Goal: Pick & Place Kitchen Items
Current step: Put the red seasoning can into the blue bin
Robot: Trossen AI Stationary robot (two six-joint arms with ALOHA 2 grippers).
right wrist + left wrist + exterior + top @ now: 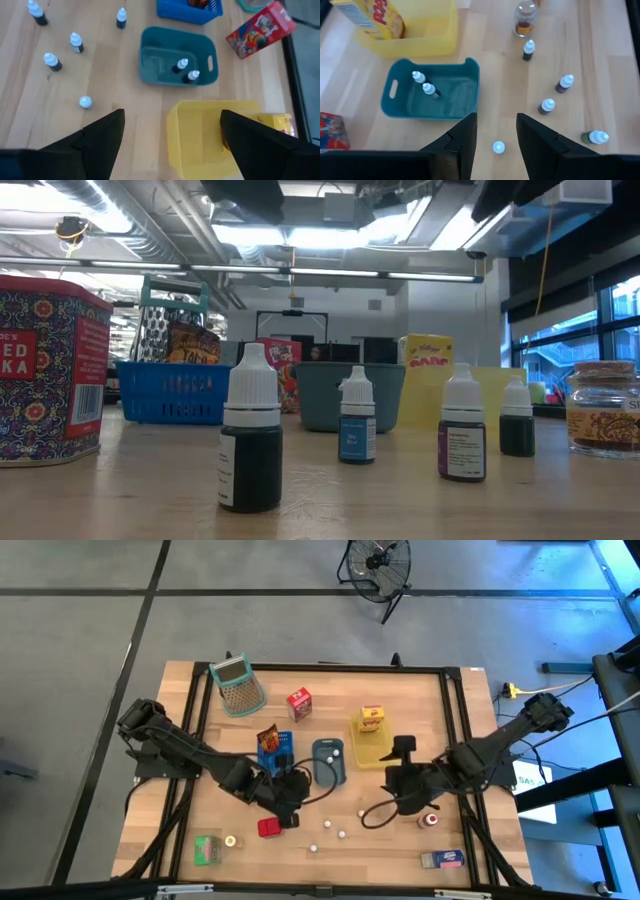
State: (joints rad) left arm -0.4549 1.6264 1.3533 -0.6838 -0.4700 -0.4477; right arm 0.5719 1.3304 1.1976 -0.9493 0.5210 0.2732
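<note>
Front edge: blue carton [441, 859] and green carton [207, 849] lying on the table [180, 730].
Loose droppers: white-capped bottle [498, 147] just beyond left gripper [496, 131], partly parted, empty.
Right gripper [170, 131]: spread wide, holding nothing, over yellow tray [200, 145].
Teal tray [400, 107]: two bottles [429, 90] inside.

The wooden surface [190, 710] carried blue [274, 757], teal [329, 762] and yellow trays [372, 746], a box grater [238, 686], cartons [299, 703], a red tin [269, 828], and what looked like dropper bottles [250, 444].
</note>
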